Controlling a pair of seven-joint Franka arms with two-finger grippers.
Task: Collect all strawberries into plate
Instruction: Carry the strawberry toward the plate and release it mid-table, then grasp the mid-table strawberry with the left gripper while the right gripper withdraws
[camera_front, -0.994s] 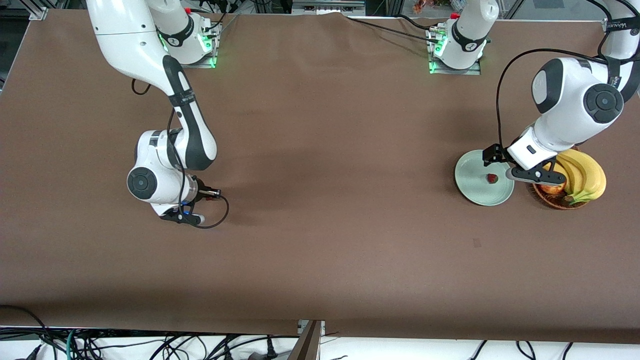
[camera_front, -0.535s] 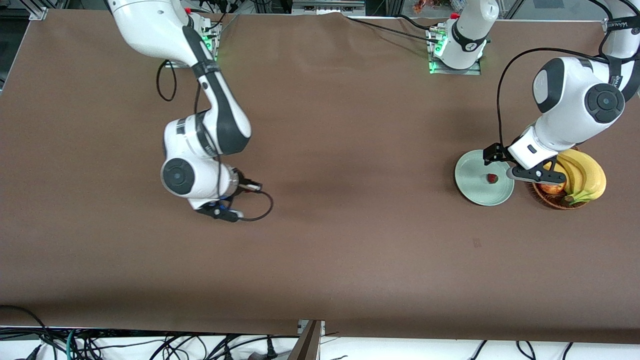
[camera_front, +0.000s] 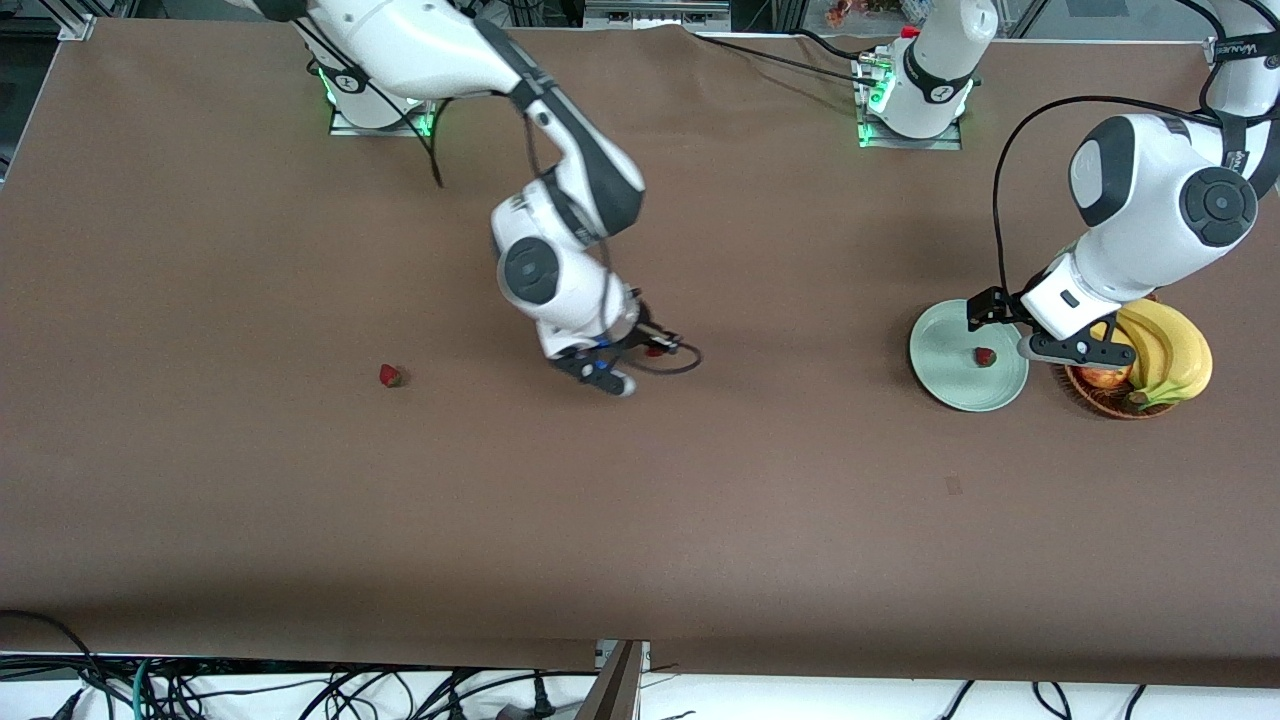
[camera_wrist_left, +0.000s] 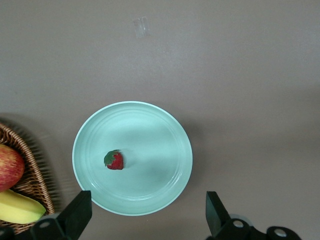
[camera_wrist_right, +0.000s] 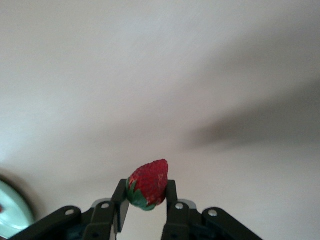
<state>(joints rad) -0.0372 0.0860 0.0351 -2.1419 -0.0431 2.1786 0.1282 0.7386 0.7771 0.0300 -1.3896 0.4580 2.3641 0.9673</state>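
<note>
One strawberry (camera_front: 985, 356) lies on the pale green plate (camera_front: 945, 375), a little off its middle toward the basket; in the left wrist view the same berry (camera_wrist_left: 115, 160) rests on its side on the plate (camera_wrist_left: 165, 150), green cap showing. A second strawberry (camera_wrist_right: 148, 184) is pinched between the fingers of the right gripper (camera_wrist_right: 147, 202) — the jaws are pressed against its sides, red tip pointing away from the wrist. In the front view that gripper (camera_front: 652, 349) hangs over bare brown table (camera_front: 760, 480), well apart from the plate, toward the right arm's end of the table from it. A third strawberry (camera_front: 389, 375) lies on the table by itself, much farther still from the plate in the same direction.

The left gripper (camera_front: 990, 325) hovers over the plate with its jaws spread wide and nothing between them — its two fingers (camera_wrist_left: 75, 215) frame the plate's edge in its own wrist view.

Touching or just beside the plate, toward the left arm's end, stands a brown wicker basket (camera_front: 1100, 398) holding a bunch of bananas (camera_front: 1165, 350) and a red apple (camera_front: 1103, 377).
</note>
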